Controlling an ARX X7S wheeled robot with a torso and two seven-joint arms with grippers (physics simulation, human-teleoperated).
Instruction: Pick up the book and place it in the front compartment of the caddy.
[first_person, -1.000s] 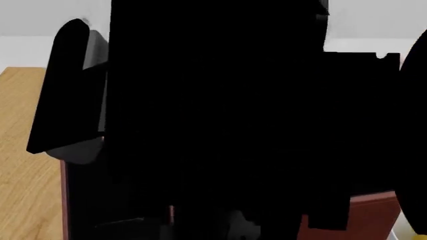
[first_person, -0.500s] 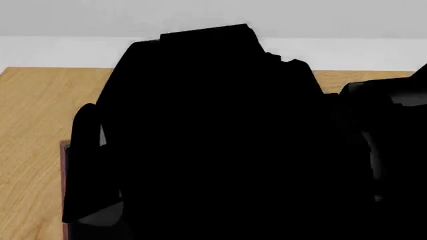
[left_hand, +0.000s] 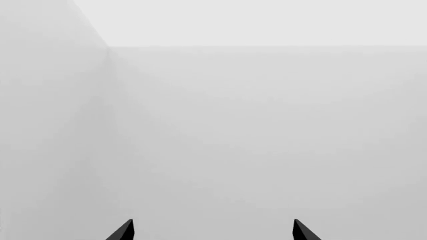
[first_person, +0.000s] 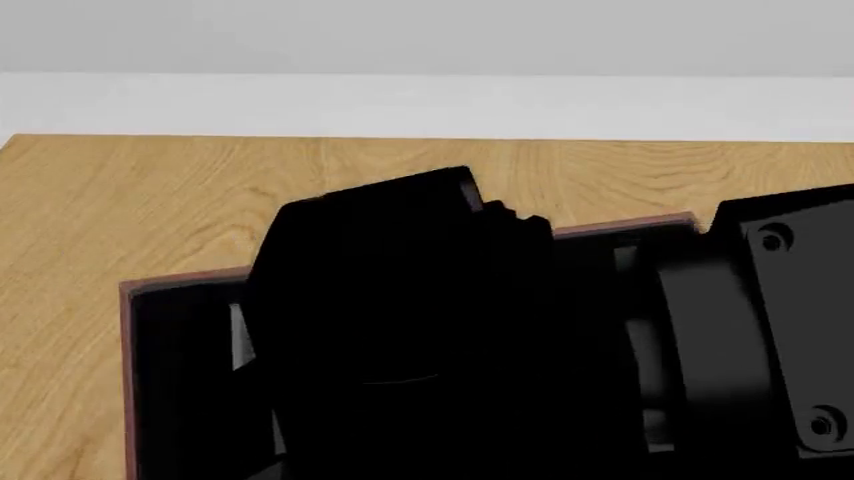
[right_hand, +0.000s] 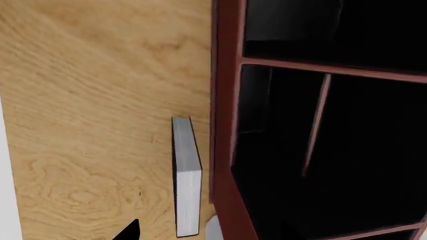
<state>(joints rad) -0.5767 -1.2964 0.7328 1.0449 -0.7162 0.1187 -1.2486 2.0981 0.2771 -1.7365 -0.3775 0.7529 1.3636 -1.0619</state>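
Note:
In the right wrist view the book (right_hand: 187, 180) stands on edge on the wooden table, its pale page edge facing the camera. It lies parallel to the caddy's (right_hand: 223, 100) red-brown outer wall, a narrow gap away. My right gripper (right_hand: 212, 235) hovers over the book's near end, open. Only one of its fingertips (right_hand: 127, 232) shows, and the other is lost against the dark caddy interior. Black-lined cells show, but I cannot tell which is the front compartment. My left gripper (left_hand: 213, 231) is open on nothing, facing bare grey walls.
In the head view a black arm mass (first_person: 427, 330) covers most of the caddy (first_person: 627, 225) on the table (first_person: 134, 200). A pale rounded object (right_hand: 212, 227) sits between the book's end and the caddy wall. The table edge (right_hand: 5, 175) runs near the book.
The black arm mass has sunk lower in the head view. It uncovers the far part of the table and the caddy's far rim.

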